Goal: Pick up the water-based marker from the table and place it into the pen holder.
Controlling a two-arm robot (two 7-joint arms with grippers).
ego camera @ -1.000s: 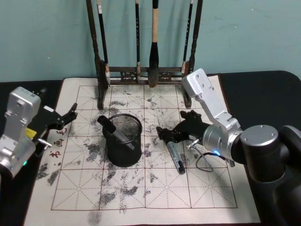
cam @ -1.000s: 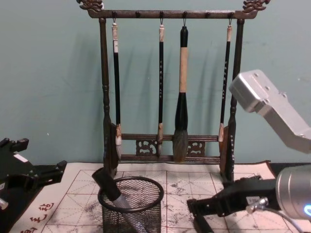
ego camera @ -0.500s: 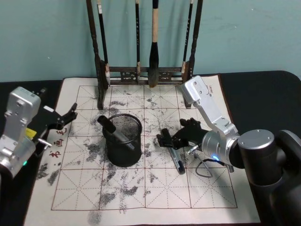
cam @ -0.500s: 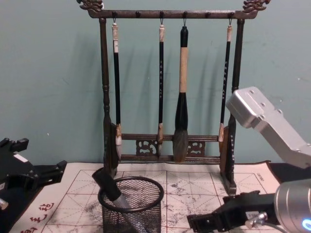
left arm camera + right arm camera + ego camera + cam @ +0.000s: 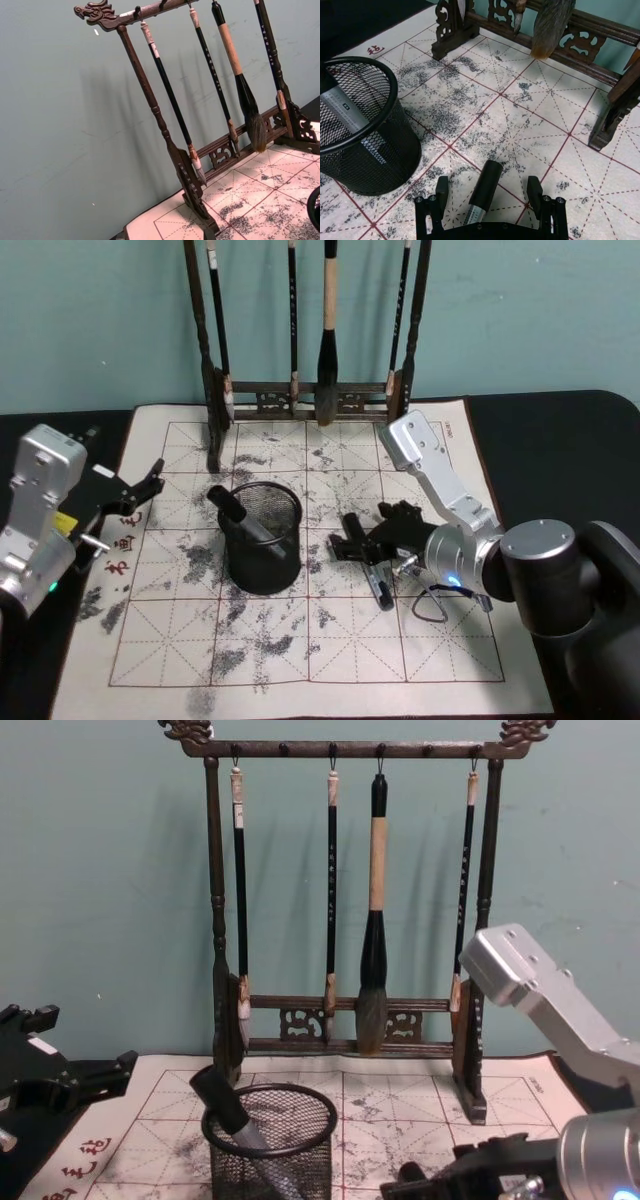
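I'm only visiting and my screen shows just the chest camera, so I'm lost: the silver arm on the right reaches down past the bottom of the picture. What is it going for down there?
Observer: A marker lying on the mat; the right gripper is down around it.
Operator: Is it holding it?
Observer: No. The right wrist view shows the jaws open, with a gap between the marker and each of the fingers.
Operator: Where is the mesh cup from there?
Observer: The marker lies apart from the pen holder, on the robot's right of it; the left gripper is parked at the mat's left edge.
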